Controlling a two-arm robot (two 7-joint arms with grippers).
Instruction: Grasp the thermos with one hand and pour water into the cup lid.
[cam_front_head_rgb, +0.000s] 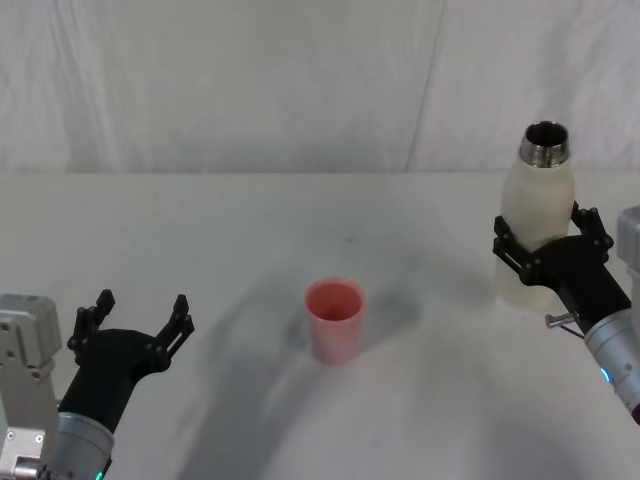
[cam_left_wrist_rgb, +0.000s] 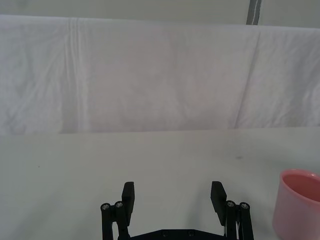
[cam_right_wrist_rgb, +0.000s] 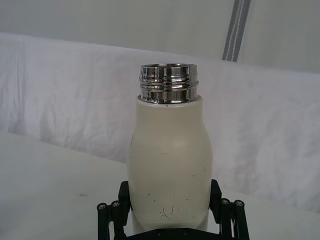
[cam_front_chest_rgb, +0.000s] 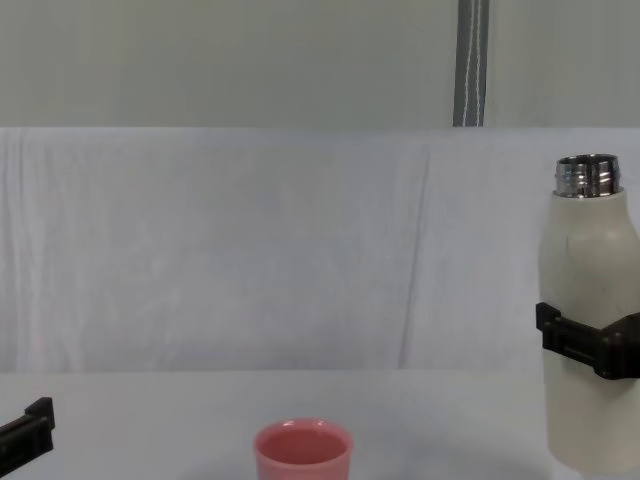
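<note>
readable text: none | labels, brands: none | numbers, signs: none legible on any surface

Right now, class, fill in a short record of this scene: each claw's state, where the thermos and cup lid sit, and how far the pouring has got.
right claw: shut on the thermos, gripping its body at the table's right side
thermos: upright, cap off, steel neck open
left claw: open, holding nothing, low at the left
cup lid: upright on the table between the arms, apart from both claws
pouring: not yet begun; thermos not tilted
</note>
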